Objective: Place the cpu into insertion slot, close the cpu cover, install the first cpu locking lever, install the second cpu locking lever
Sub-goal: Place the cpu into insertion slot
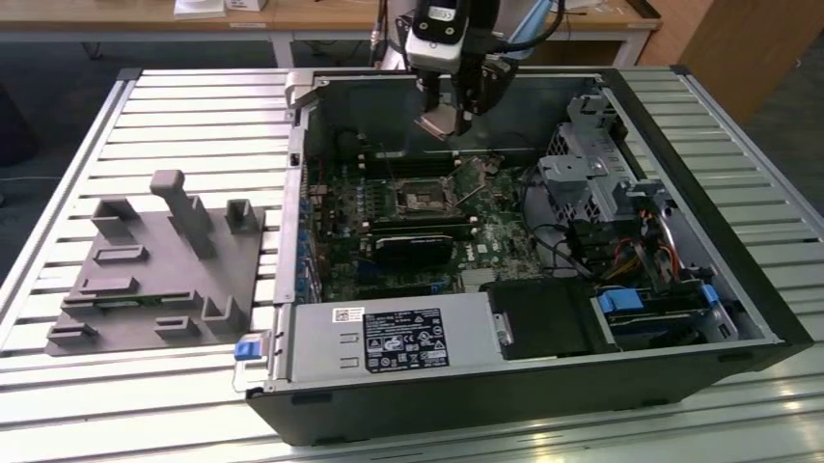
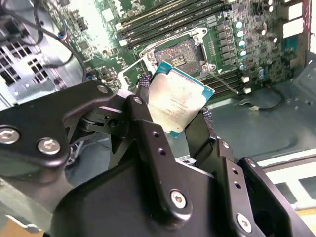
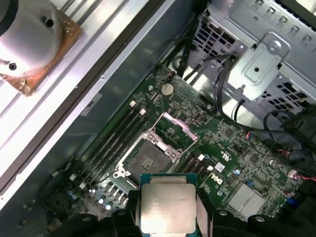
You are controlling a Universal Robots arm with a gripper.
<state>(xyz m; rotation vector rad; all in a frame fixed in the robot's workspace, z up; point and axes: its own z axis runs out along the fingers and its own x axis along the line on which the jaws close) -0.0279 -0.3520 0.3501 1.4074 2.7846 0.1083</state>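
Your slatted metal table (image 1: 193, 125) carries an open computer case (image 1: 515, 395) lying on its side, with a grey moulded fixture (image 1: 154, 270) beside it on the exterior view's left. The green board (image 1: 386, 207) lies flat on the case floor, in plain sight.

Your gripper (image 1: 445, 121) hangs inside the case near its far wall, above the board and clear of it. In the second wrist view the gripper (image 2: 175, 98) has its two black fingers (image 2: 153, 133) closed in on opposite edges of the cpu (image 2: 180, 101). The jaws stand only as wide as the chip, and the chip is all they hold. The cpu is carried metal top toward the camera, tilted in the second wrist view and squarer in the first (image 3: 168, 205).

The slot (image 3: 145, 157) sits on the board below the chip and apart from it, its dark contact field exposed inside the silvery rim. In the exterior view the slot (image 1: 424, 201) lies nearer the camera than the gripper.

The cover (image 3: 181, 127) is swung up off the slot, hinged at one edge, window open to view.
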